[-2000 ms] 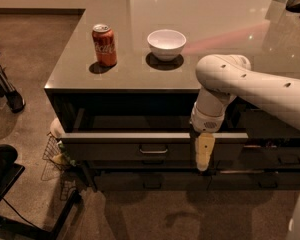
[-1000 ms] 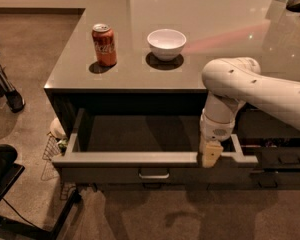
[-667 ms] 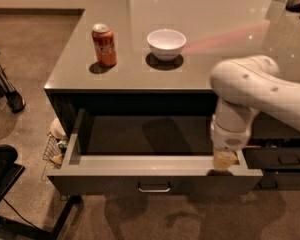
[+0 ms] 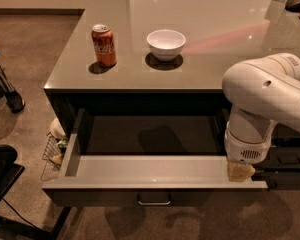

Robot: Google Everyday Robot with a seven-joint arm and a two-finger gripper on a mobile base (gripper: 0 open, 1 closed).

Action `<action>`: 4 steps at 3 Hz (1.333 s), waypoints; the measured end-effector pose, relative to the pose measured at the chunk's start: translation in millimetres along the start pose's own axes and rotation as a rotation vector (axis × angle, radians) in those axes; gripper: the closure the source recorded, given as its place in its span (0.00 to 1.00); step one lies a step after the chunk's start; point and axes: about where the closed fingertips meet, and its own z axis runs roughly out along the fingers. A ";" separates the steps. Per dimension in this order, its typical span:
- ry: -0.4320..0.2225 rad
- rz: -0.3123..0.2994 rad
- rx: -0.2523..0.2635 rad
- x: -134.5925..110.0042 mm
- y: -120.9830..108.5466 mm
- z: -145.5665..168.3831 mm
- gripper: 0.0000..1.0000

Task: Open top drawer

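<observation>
The top drawer (image 4: 155,184) stands pulled far out from under the grey counter, its dark front facing me with a small metal bar handle (image 4: 153,202) at centre. Its shallow pale grey interior (image 4: 150,166) holds nothing I can see. My gripper (image 4: 240,172) hangs from the white arm (image 4: 265,99) at the drawer's right end, its tan tip at the inner side of the front panel near the right corner.
A red soda can (image 4: 104,45) and a white bowl (image 4: 166,43) stand on the counter (image 4: 205,29). A lower drawer with a handle (image 4: 289,160) shows at right behind the arm. A wire basket (image 4: 54,151) sits on the floor at left, dark chair parts (image 4: 2,184) at lower left.
The drawer has slid further out toward me. The gripper has moved right along the drawer front, from right of centre to the right end, and forward with it.
</observation>
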 end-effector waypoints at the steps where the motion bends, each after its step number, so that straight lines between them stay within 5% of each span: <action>1: -0.030 -0.051 0.007 -12.0 -9.8 6.0 0.59; 2: -0.118 -0.181 0.015 -54.4 -47.0 19.2 0.28; 3: -0.179 -0.249 -0.009 -87.3 -75.8 38.5 0.04; 4: -0.202 -0.283 -0.037 -106.6 -95.5 58.8 1.00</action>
